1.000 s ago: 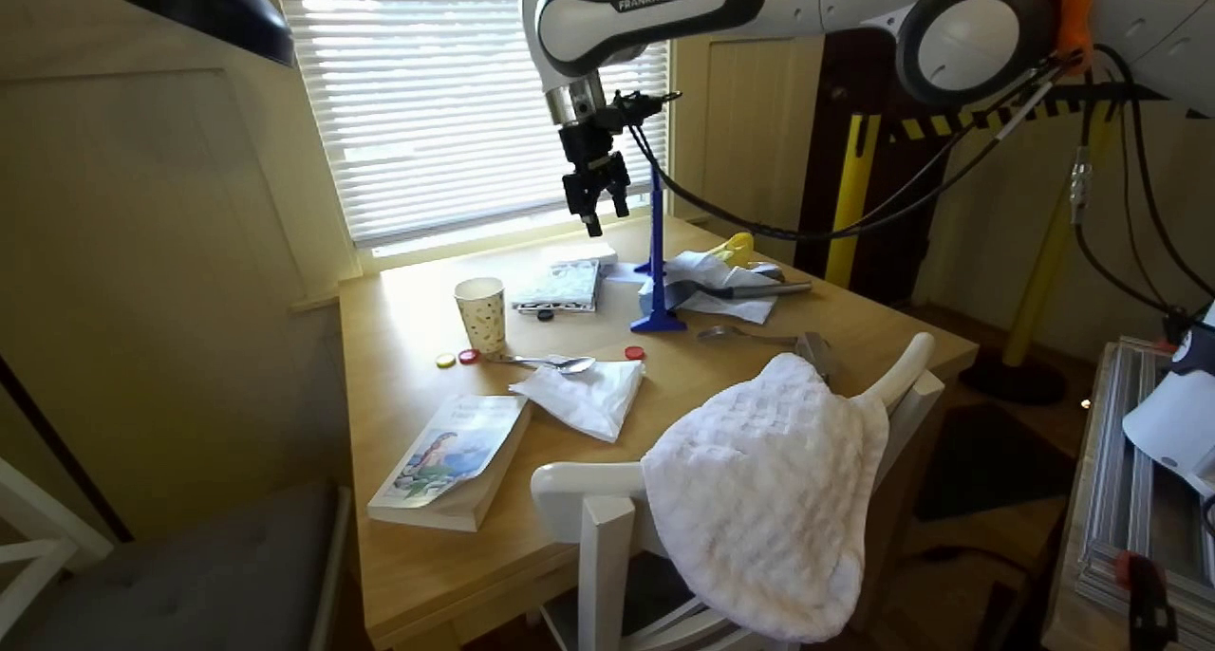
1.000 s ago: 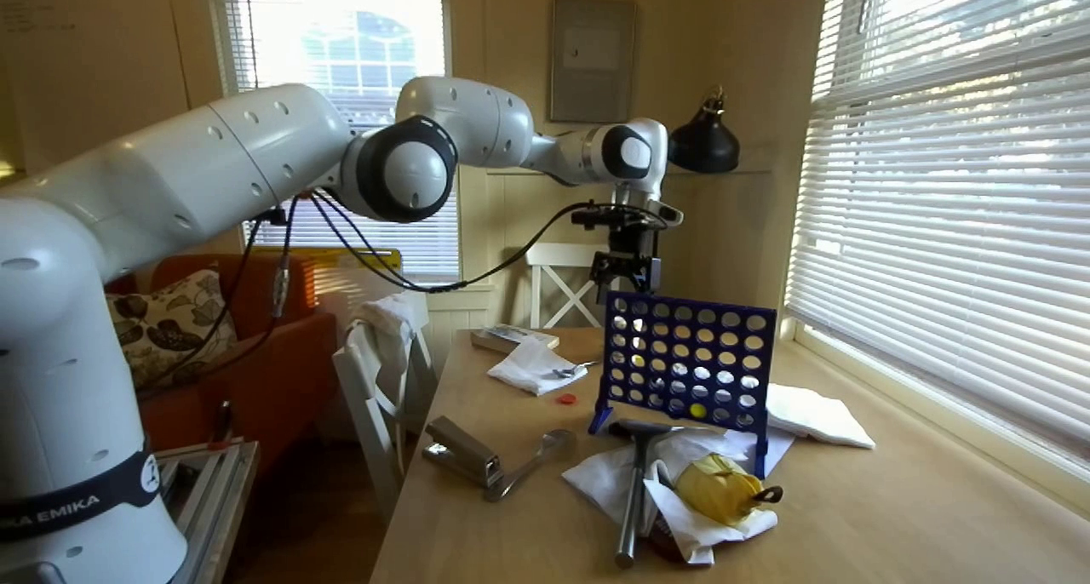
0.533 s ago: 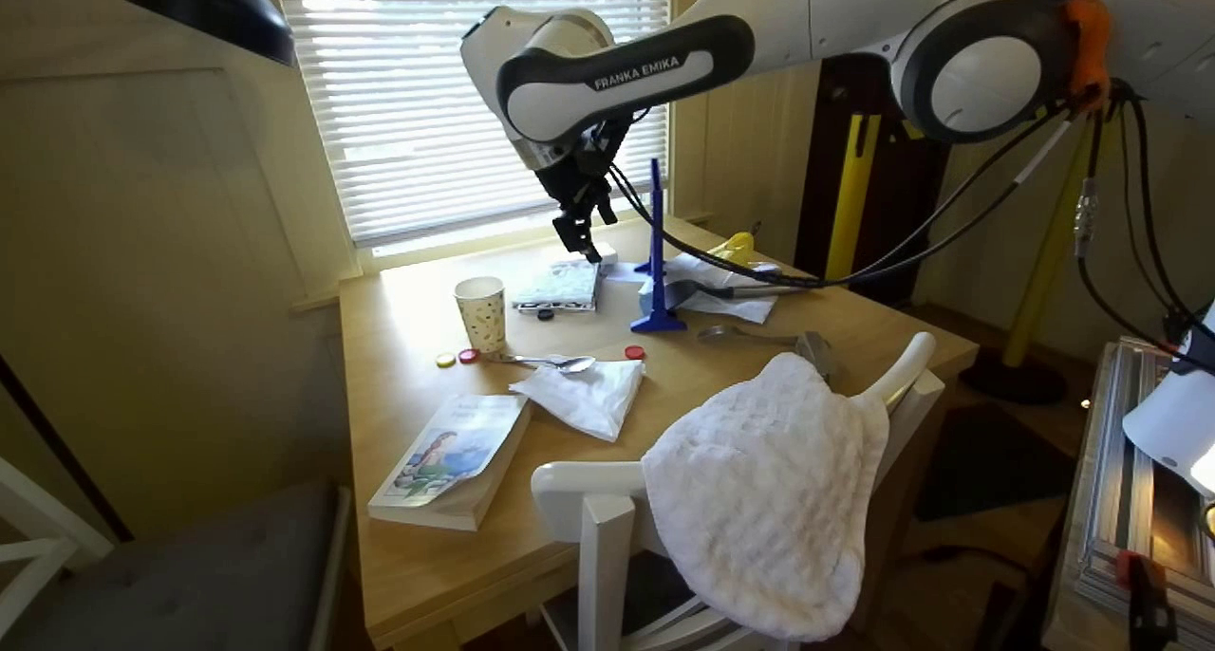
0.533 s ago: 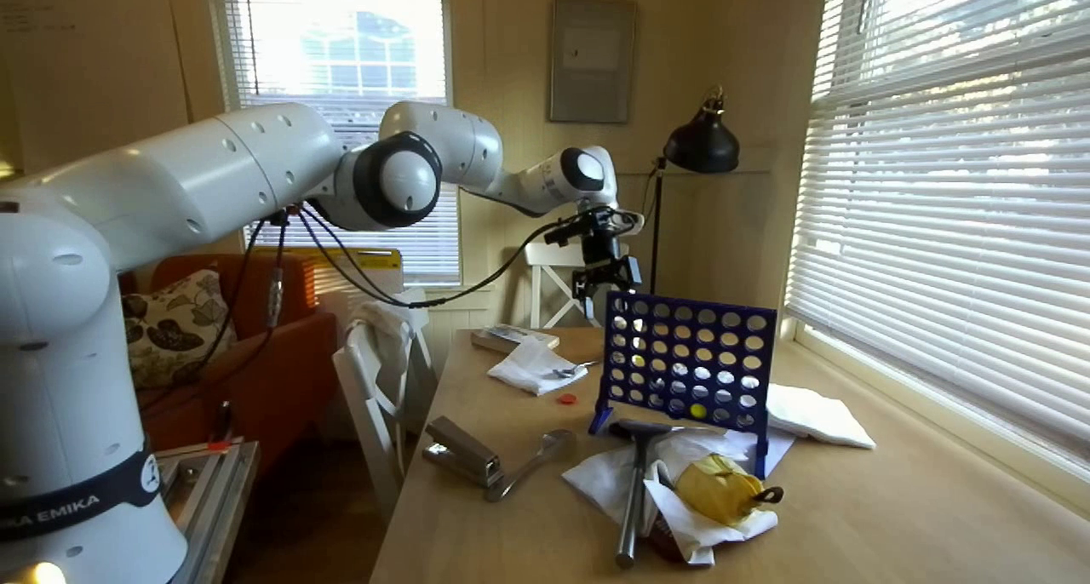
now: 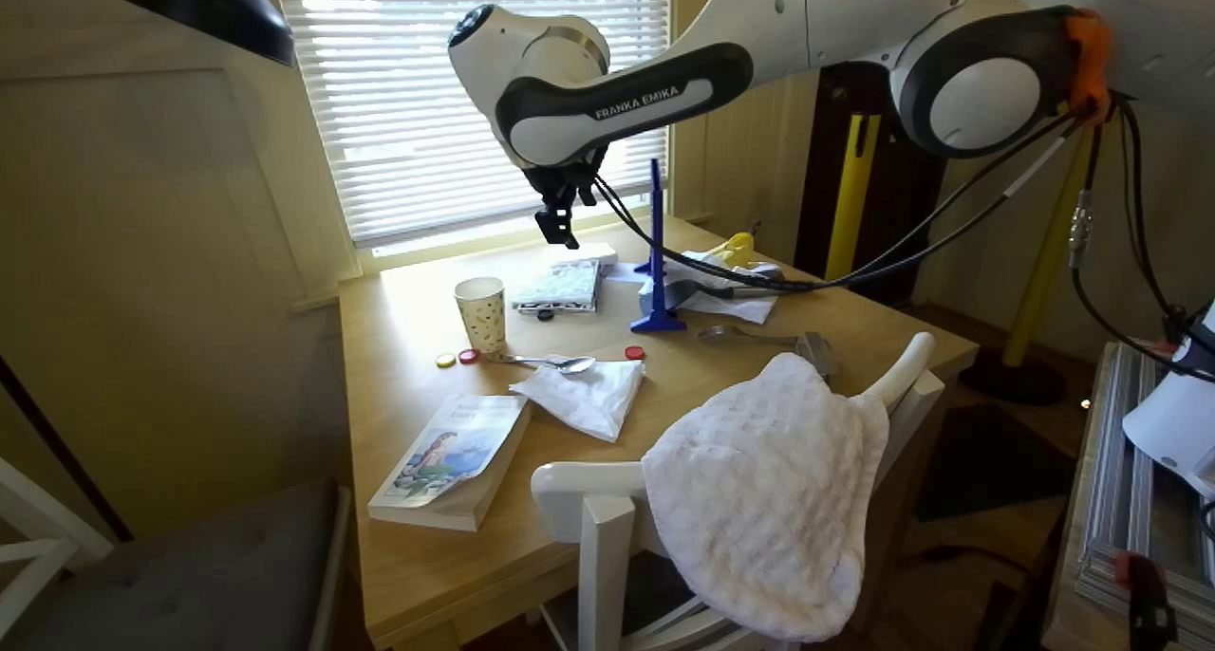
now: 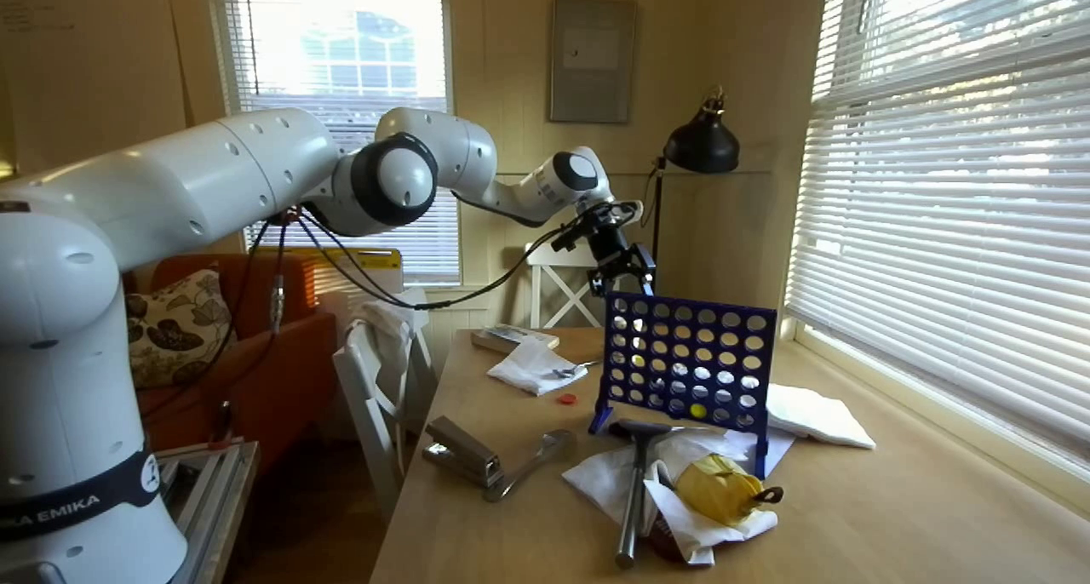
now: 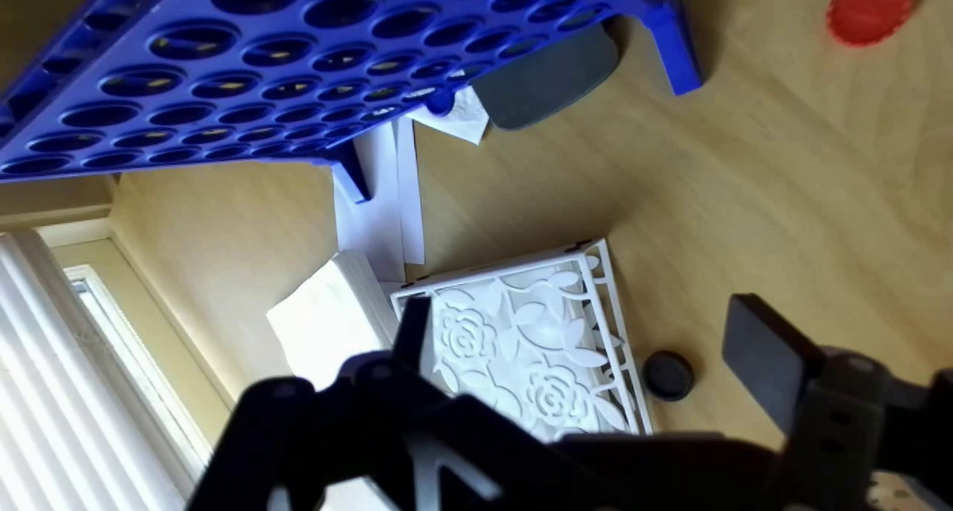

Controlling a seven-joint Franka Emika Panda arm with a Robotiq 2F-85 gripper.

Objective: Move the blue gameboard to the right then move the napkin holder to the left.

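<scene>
The blue gameboard (image 6: 690, 358) stands upright on its feet, seen edge-on in an exterior view (image 5: 657, 252) and at the upper left of the wrist view (image 7: 246, 71). The napkin holder (image 7: 521, 332), a white openwork box with a floral pattern, lies flat on the table; it also shows in an exterior view (image 5: 560, 286). It is mostly hidden behind the gameboard in the view facing the board. My gripper (image 7: 592, 347) is open and empty, above the napkin holder and apart from it; its fingers also show in both exterior views (image 5: 570, 222) (image 6: 626, 284).
White napkins (image 6: 817, 414) lie beside the holder. A black disc (image 7: 668, 375) and a red disc (image 7: 869, 10) lie nearby. A patterned cup (image 5: 482, 314), spoon, napkin and book (image 5: 456, 456) are on the table. A spatula (image 6: 634, 499), yellow item (image 6: 719, 489) and stapler (image 6: 464, 452) lie near the gameboard.
The arm has lowered and bent at the wrist. My gripper has moved slightly sideways and tilted, staying at about the same height. The gameboard and napkin holder have not moved.
</scene>
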